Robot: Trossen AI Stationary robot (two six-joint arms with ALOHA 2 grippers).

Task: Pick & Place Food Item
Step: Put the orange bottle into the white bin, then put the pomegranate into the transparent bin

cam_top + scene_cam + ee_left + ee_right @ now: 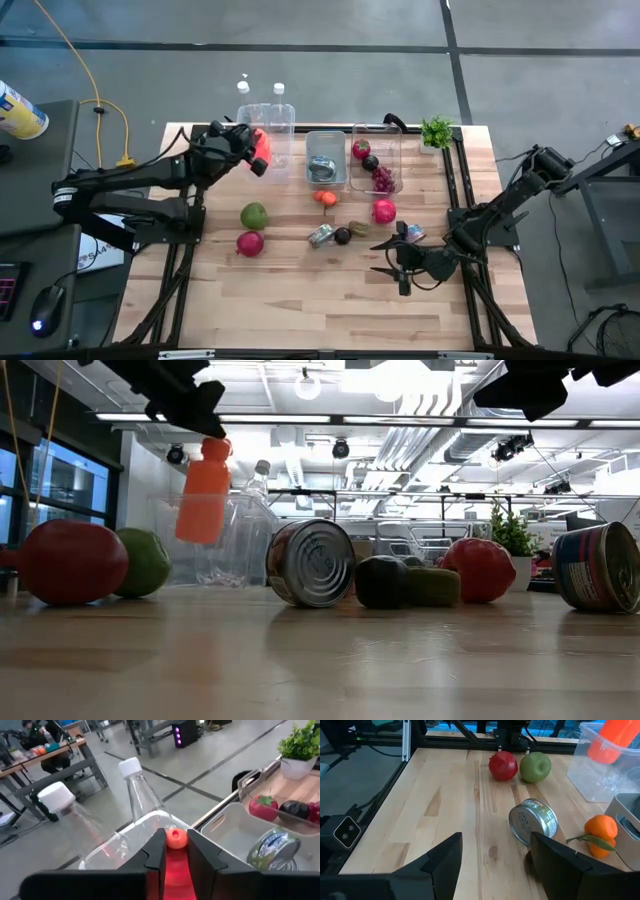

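Note:
My left gripper (248, 146) is shut on an orange-red toy bottle (261, 151) and holds it in the air over the left clear bin (280, 118). The low view shows the bottle (203, 490) hanging well above the tabletop. My right gripper (398, 257) is open and hovers well above the table's right side, touching nothing. In the right wrist view its fingers frame a silver can (533, 821) lying on its side on the wood. A red apple (250, 243) and a green apple (254, 214) rest on the table. My left gripper (175, 842) pinches the bottle's upper end between its two fingers (156, 854), just below the round cap (175, 837). The fingers come from above, slanting toward the far edge. The bottle is lifted clear and hangs slightly tilted below the gripper, its body (200, 500) free.
Two more clear bins stand at the far side, the middle one (325, 140) holding a can, the right one (392, 150) holding fruit. Two capped plastic bottles (278, 90) stand in the left bin, and a potted plant (437, 131) stands at the far right. An orange (326, 197), dark fruit (343, 236) and another can (413, 234) lie mid-table.

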